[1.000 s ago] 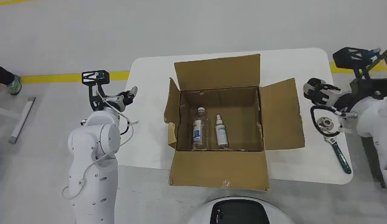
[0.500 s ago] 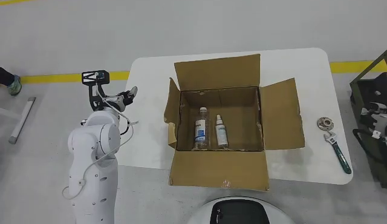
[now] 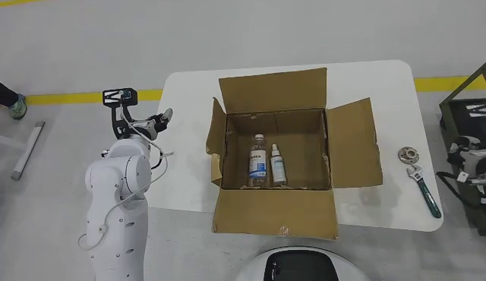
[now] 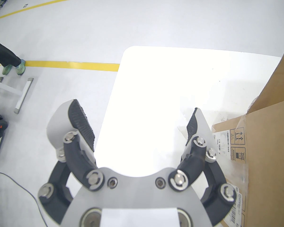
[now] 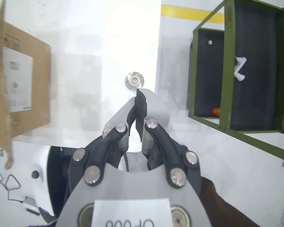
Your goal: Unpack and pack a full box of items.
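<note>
An open cardboard box [image 3: 273, 205] stands mid-table with its flaps spread. Two clear bottles lie side by side on its floor: a larger one [image 3: 257, 167] and a smaller spray bottle [image 3: 278, 165]. My left gripper [image 4: 135, 109] hangs open over the table's left edge, holding nothing, with the box [image 4: 262, 131] off to its side; in the top view it [image 3: 163, 118] sits left of the box. My right gripper [image 5: 138, 95] is shut and empty, just short of a round metal flange [image 5: 134, 80] at the table's right edge.
The flange [image 3: 408, 156] and a green-handled wrench [image 3: 425, 192] lie on the table right of the box. A green metal rack [image 5: 227, 72] with black shelves stands beside the table's right side. White table [image 3: 190, 175] lies bare left of the box.
My right arm has pulled back from over the flange and wrench to the right edge. The larger bottle has shifted a little right, closer to the spray bottle. The left arm is still.
</note>
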